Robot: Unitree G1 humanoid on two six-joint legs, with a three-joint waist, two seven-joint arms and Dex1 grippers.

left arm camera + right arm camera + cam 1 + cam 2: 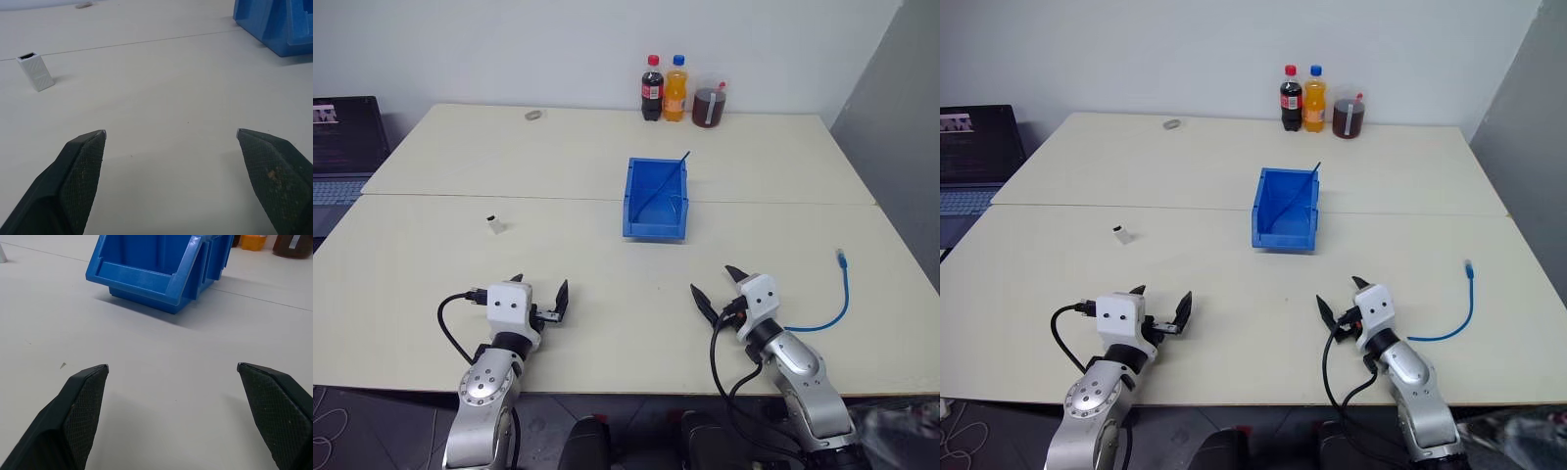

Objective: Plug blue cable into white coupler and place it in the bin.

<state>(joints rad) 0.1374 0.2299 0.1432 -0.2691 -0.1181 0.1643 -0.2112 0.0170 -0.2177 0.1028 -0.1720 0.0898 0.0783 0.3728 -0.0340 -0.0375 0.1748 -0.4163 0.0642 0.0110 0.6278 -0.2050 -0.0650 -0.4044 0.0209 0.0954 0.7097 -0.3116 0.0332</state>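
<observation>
- The head views take in the whole pale surface [607,284]: the bin [657,201] near the middle, the white coupler [495,225] to its left, the blue cable [830,305] far to the right, and three drink containers [680,93] against the far wall.
- A laptop [347,147] sits off the surface's left edge, and a small ring-like object [533,115] lies near the far edge.
- The left wrist view brings the white coupler [35,72] closer, standing upright with its dark open end facing up, and a corner of the bin [276,24].
- The right wrist view faces the bin [156,269] from its lower front lip, showing part of its blue interior.
- The left gripper [540,297] hovers near the front edge of the surface, fingers spread wide and grasping nothing; bare surface lies between it and the coupler.
- The right gripper [717,290] is likewise released and empty, angled toward the bin, with bare surface ahead.
- The blue cable lies flat in a shallow curve just right of the right gripper, its long axis running from near the wrist out and away to the plug end [841,257], which points toward the far side.
- Cable and coupler are well apart, on opposite sides of the bin.
- A thin dark rod [671,181] leans inside the bin, its top past the far rim.
</observation>
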